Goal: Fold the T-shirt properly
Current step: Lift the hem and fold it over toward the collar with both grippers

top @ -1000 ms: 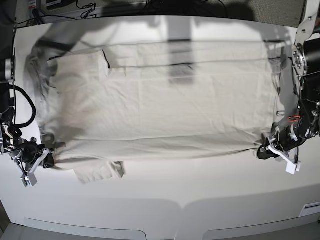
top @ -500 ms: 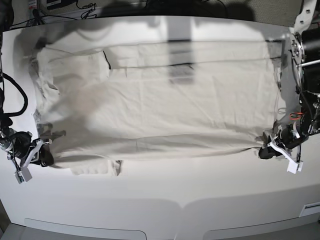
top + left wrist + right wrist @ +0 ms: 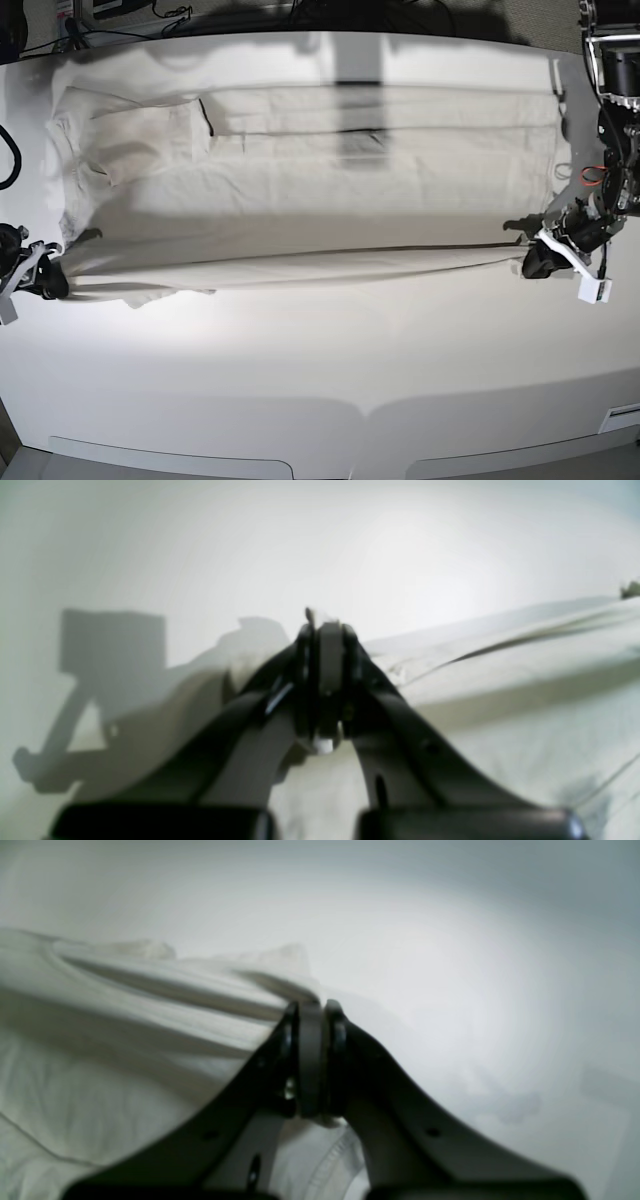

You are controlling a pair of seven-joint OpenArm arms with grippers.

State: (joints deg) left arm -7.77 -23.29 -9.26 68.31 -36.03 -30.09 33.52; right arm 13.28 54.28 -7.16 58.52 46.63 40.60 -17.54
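Observation:
The off-white T-shirt (image 3: 320, 180) lies spread wide across the white table (image 3: 320, 380). Its near long edge is raised and pulled taut between the two grippers. At the base view's right, my left gripper (image 3: 535, 265) is shut on that edge's corner; in the left wrist view its tips (image 3: 325, 630) pinch the cloth (image 3: 525, 650). At the base view's left, my right gripper (image 3: 45, 282) is shut on the opposite corner; in the right wrist view its tips (image 3: 312, 1007) clamp the fabric (image 3: 125, 1005). A sleeve (image 3: 150, 295) hangs crumpled beneath the raised edge.
Cables and equipment (image 3: 120, 15) sit beyond the table's far edge at the left. The left arm's body (image 3: 610, 60) stands at the far right corner. Bare white tabletop stretches from the shirt's near edge to the table's front.
Both grippers have lifted the shirt's near edge and carried it toward the far side, pulling it taut. The right gripper also slid outward to the left. The near sleeve has drawn in under the edge.

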